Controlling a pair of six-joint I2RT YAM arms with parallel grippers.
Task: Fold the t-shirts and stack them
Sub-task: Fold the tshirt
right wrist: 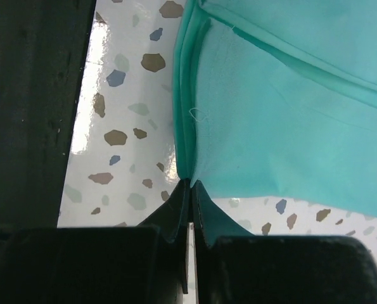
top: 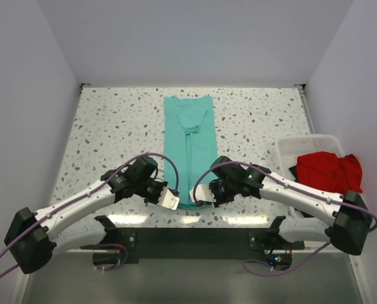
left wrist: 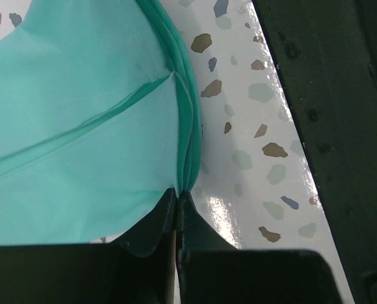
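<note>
A teal-green t-shirt (top: 189, 145) lies folded into a long narrow strip down the middle of the speckled table (top: 112, 126). My left gripper (top: 173, 200) is shut on its near left corner; the left wrist view shows the fabric (left wrist: 80, 126) pinched at the fingertips (left wrist: 187, 209). My right gripper (top: 201, 196) is shut on its near right corner; the right wrist view shows the fabric (right wrist: 289, 107) pinched at the fingertips (right wrist: 201, 193). A bright red t-shirt (top: 327, 171) lies crumpled in the white basket (top: 286, 149) at the right.
The black base plate (top: 188, 240) runs along the table's near edge, close under both grippers. Grey walls close in the left, back and right sides. The basket stands at the right edge beside my right arm.
</note>
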